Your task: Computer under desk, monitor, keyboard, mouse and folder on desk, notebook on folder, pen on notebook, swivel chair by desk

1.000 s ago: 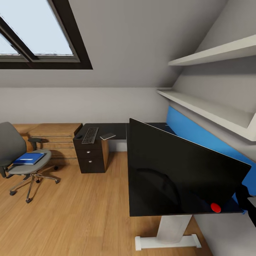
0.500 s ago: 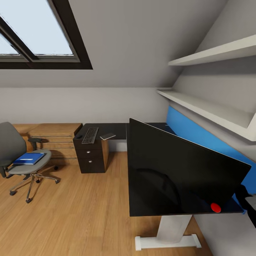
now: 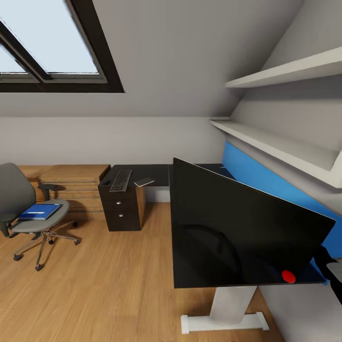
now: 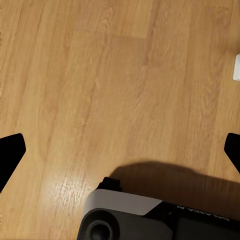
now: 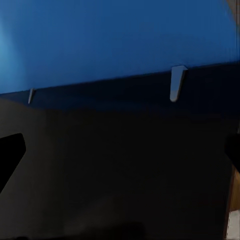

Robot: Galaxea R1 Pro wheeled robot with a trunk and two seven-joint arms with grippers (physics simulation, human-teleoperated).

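**Bedroom workspace: what we find from beside the bench**

Left pincer (image 4: 120, 150): we see its two dark fingertips at opposite edges of the left wrist view, spread wide and released, with bare wooden floor (image 4: 100, 75) between them. Part of the robot's base (image 4: 150, 215) lies below it, casting a shadow on the boards.

Right pincer (image 5: 120, 150): its fingertips stand far apart in the right wrist view, released, grasping nothing. Ahead of it we see a dark surface and beyond that a blue wall panel (image 5: 115, 40). In the head view a dark part of the right arm (image 3: 332, 270) shows at the picture's edge, just beside the monitor's far lower corner.

Monitor (image 3: 237, 232): large black screen, tilted, near the right pincer, over the bench (image 3: 152, 173). A red dot sits at its lower corner. A white bench leg (image 3: 228, 308) stands on the floor beneath it.

Keyboard (image 3: 120, 180): lies on the far end of the bench, above a dark drawer unit (image 3: 121, 209), well apart from both pincers.

Mouse (image 3: 105, 182): small dark item just beside the keyboard; too small for us to be sure.

Notebook (image 3: 144, 182): a thin grey item near the keyboard's other side; we cannot tell for certain what it is.

Swivel chair (image 3: 28, 213): grey, on the floor, well apart from the bench and pincers.

Folder (image 3: 39, 211): blue, flat on the chair seat, with a thin pale streak on top.

Two white shelves (image 3: 285, 71) run along the wall above the blue panel.
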